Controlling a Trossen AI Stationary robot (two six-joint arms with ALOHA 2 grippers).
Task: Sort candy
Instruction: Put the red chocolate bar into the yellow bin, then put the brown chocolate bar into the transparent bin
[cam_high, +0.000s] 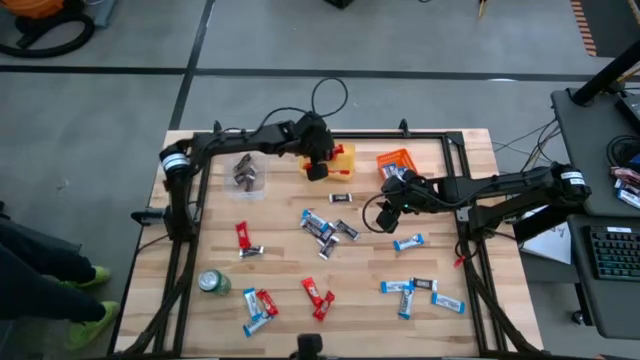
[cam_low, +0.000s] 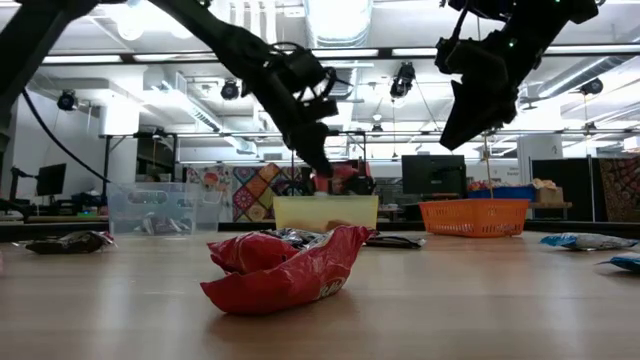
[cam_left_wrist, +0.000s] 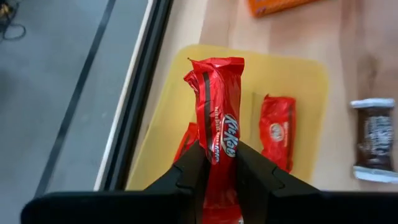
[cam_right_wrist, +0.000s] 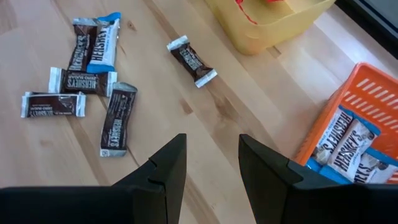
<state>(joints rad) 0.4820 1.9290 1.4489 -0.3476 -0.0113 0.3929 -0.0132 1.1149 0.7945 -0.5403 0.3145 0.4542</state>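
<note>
Now the left gripper (cam_left_wrist: 216, 163) hangs above the yellow tray (cam_left_wrist: 311, 81) near the far edge of the table (cam_high: 290, 265), with its jaws closed on a red candy bar (cam_left_wrist: 219, 118). The bar stands upright between the fingers, and I think this is so it can drop straight into the tray. Two red bars (cam_left_wrist: 277, 129) already lie flat inside the tray, so this tray seems to be the place for the red ones.

The right gripper (cam_right_wrist: 211, 158) hovers over the wood between the yellow tray and the orange basket (cam_right_wrist: 348, 99), and its jaws are open with nothing between them. The basket holds blue-and-white bars (cam_right_wrist: 339, 140), so probably it has just served that colour. A clear box (cam_high: 248, 172) toward the far left corner holds dark bars.

Most of the candy is not sorted yet. A group of dark bars (cam_right_wrist: 93, 87) lies in the middle of the table, and one dark bar (cam_right_wrist: 191, 61) lies alone just beside the yellow tray. More red and blue bars (cam_high: 260, 303) are scattered along the near edge, next to a green can (cam_high: 213, 283).
</note>
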